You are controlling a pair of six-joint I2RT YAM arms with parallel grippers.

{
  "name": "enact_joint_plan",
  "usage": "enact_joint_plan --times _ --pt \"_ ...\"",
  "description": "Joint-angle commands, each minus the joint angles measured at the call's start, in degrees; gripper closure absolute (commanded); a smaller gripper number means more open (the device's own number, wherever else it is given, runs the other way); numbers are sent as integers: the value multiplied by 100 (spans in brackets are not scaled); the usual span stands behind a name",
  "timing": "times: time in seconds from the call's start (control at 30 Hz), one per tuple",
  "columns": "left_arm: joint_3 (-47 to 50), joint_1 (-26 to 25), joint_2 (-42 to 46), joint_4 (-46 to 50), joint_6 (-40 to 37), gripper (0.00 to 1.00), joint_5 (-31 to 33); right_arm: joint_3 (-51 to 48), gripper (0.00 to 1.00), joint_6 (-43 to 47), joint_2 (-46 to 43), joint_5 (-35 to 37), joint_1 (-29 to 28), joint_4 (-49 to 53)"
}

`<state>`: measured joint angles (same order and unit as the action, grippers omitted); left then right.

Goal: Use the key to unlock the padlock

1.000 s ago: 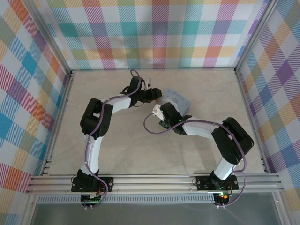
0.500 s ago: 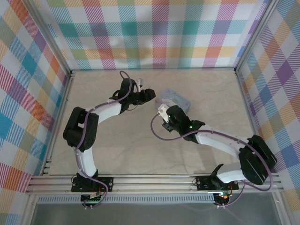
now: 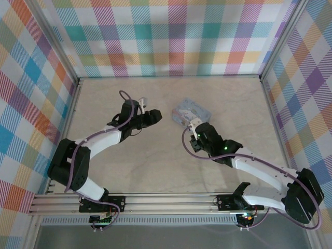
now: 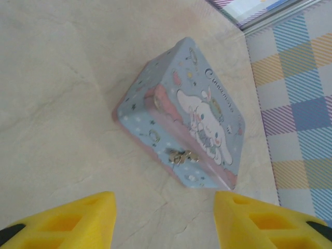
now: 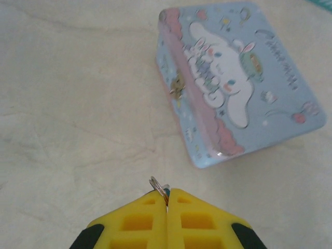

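My right gripper is shut, and a thin metal ring and a sliver of teal poke out between its yellow fingertips. The teal bit looks like the key's head, mostly hidden in the pinch. I cannot make out the key's blade. The gripper hangs just short of the tin's near corner. My left gripper is open with nothing between its fingers, and it stands left of the tin. The tin's brassy latch faces both grippers.
The pale blue cartoon-printed tin lies shut on the beige marbled table, toward the back middle. Checked walls and metal rails close in the table on three sides.
Both arms have drawn back from the tin. The left gripper has slid left and nearer, and the right gripper has shifted right, away from the latch.
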<state>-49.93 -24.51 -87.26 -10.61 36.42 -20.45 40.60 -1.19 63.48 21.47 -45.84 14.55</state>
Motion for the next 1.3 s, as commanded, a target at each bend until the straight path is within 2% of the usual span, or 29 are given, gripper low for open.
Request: enact_joint_plan --times 0.0,0.23,0.5,0.57,0.67,0.73,0.77,0.87,0.93,1.07,1.1,1.13,1.17,1.23,1.27 --pt "286 -26 356 50 -84 46 212 -82 100 -531 -121 -738 -43 13" --pt "722 -98 664 60 -10 46 322 -253 100 -937 421 -1620 -308 -528" --pt "919 -133 816 103 24 45 405 -420 100 -1301 1095 -2134 -434 -1237" --pt "941 -133 840 103 34 44 425 -468 97 -1336 1251 -2130 -434 -1375" --pt "942 -131 851 127 46 44 436 -450 88 -1379 1497 -2050 -436 -1419" --pt "933 -140 882 151 52 44 445 -419 77 -1427 1604 -1931 -434 -1376" --pt "933 -133 899 171 45 44 466 -426 76 -1423 1607 -1911 -434 -1375" --pt "915 -133 989 245 20 44 539 -398 68 -1445 1505 -1765 -410 -1288" --pt "915 -133 1069 329 -2 41 632 -308 59 -1453 1362 -1584 -412 -1078" --pt "851 -128 1264 683 -156 37 858 -57 50 -1490 942 -1365 -306 -515" --pt "824 -133 1334 819 -206 34 956 4 46 -1524 808 -1316 -243 -354" --pt "802 -133 1419 951 -266 20 1079 51 39 -1584 659 -1235 -177 -210" --pt "788 -133 1496 1052 -321 0 1194 106 33 -1653 535 -1150 -108 -64" --pt "737 -124 1687 1322 -521 0 1426 191 28 -1738 232 -1058 120 213" --pt "690 -115 1760 1482 -597 0 1570 212 7 -1778 96 -984 220 314"
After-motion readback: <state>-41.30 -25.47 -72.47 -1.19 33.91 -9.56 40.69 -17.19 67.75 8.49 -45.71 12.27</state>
